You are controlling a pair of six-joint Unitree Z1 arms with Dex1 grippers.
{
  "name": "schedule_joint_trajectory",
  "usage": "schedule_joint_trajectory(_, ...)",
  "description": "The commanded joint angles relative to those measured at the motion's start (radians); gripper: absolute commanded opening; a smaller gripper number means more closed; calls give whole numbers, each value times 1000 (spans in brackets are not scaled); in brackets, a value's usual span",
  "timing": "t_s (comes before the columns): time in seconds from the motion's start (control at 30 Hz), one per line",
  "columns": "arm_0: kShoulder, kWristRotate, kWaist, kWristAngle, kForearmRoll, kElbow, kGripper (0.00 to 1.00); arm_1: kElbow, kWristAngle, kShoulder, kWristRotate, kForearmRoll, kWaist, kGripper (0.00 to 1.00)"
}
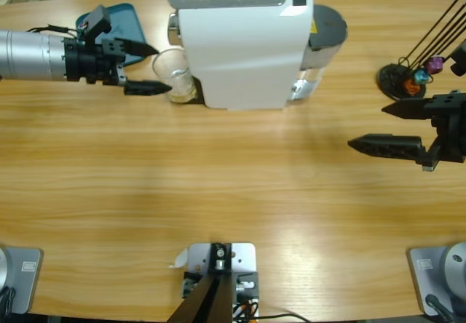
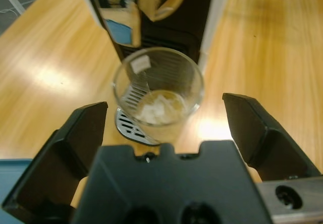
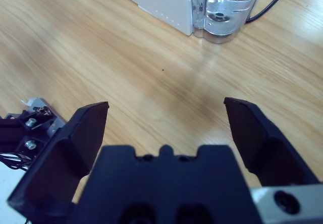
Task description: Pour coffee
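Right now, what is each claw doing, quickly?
Left claw: open, holding nothing, either side of the glass without gripping it.
Right claw: open, holding nothing, over bare table.

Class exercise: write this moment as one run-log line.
left tool: open, nearing glass | ice: in glass | right tool: open, idle

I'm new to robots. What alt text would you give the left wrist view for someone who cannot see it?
A small clear glass holding some ice cubes stands on the metal drip grate of a coffee machine. The left gripper faces it with its two black jaws open, on a wooden table.
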Motion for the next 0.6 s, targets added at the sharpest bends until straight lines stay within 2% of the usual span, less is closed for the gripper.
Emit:
schedule_joint_trajectory(0.03, 108, -53, -10, 22, -125, -23, 1000, 1, 4, 43, 9, 8, -11, 1000)
schedule_joint_trajectory(0.33, 113, -69, -25, 15, -133, -22, 992, 1, 4, 47, 8, 0, -14, 1000)
schedule_joint_trajectory(0.47, 133, -74, -28, -14, -138, -41, 861, 1, 3, 44, 7, -1, -17, 1000)
schedule_joint_trajectory(0.57, 142, -74, -38, -18, -151, -37, 865, 3, 3, 37, 6, -1, -22, 1000)
schedule_joint_trajectory(0.6, 142, -74, -39, -18, -155, -33, 896, 3, 3, 36, 6, -1, -24, 1000)
